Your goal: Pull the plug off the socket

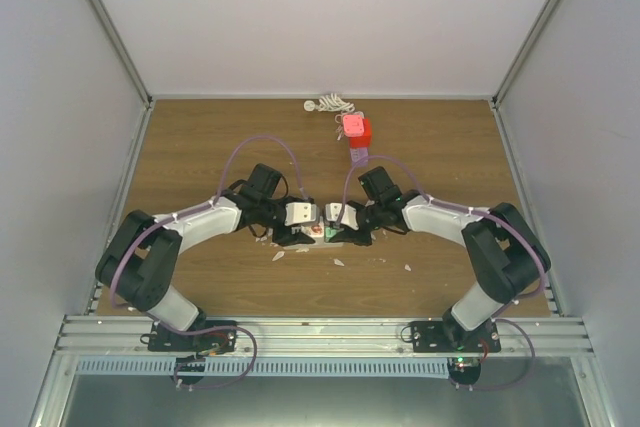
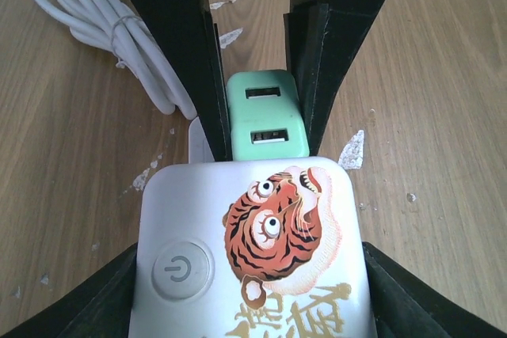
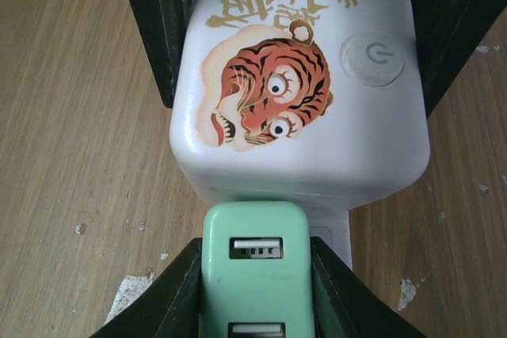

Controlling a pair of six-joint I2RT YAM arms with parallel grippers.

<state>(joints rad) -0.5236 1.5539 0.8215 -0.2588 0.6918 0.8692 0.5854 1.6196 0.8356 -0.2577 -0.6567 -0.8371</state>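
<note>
The socket [image 2: 249, 251] is a white cube with a tiger picture and a round power button, lying on the wooden table. A mint-green plug [image 3: 257, 275] with two USB ports sticks out of one side of it. In the left wrist view my left gripper [image 2: 249, 279] grips the cube, its black fingers [image 2: 103, 298] pressed against both sides. My right gripper [image 3: 257, 290] is shut on the green plug, a finger on each flank. From above, both grippers [image 1: 322, 222] meet nose to nose at the table's middle.
A coiled white cable [image 2: 103, 29] lies on the wood beside the socket. At the back of the table sit a pink and red object [image 1: 355, 130] and a white cable bundle [image 1: 328, 104]. White paint flecks [image 2: 351, 150] dot the wood. Grey walls enclose the table.
</note>
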